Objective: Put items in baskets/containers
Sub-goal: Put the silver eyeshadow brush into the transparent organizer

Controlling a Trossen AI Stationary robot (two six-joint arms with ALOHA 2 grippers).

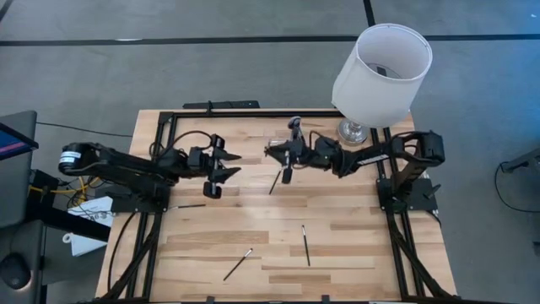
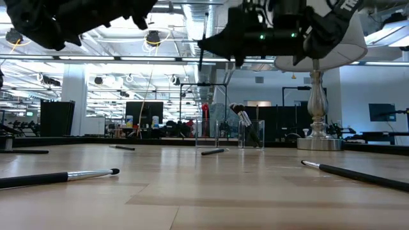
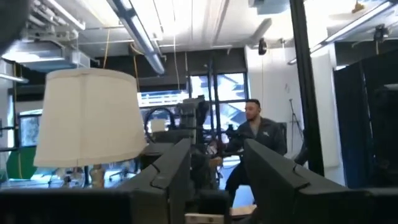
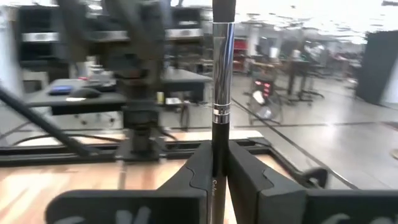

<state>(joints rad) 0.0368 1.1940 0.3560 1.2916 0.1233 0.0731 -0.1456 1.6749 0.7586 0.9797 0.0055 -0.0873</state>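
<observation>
My right gripper [image 4: 217, 180] is closed on a makeup brush [image 4: 219, 93], whose black handle and silver ferrule rise between the two fingers; from above, this gripper [image 1: 272, 153] hangs over the far middle of the table [image 1: 354, 245], next to the clear organizer [image 2: 230, 134], which already holds a brush. My left gripper [image 1: 232, 165] hangs opposite it, its fingers [image 3: 168, 171] spread apart with nothing between them.

Just beside the right gripper a dark brush [image 1: 275, 181] lies on the wood. Nearer the front edge lie two black-handled brushes [image 1: 238, 264], well apart from the organizer. A thin brush [image 1: 191, 205] lies beside the left arm's base.

A white-shaded lamp [image 1: 380, 72] stands at the far right corner. Beyond the table, a person [image 3: 258, 140] shows in the left wrist view.
</observation>
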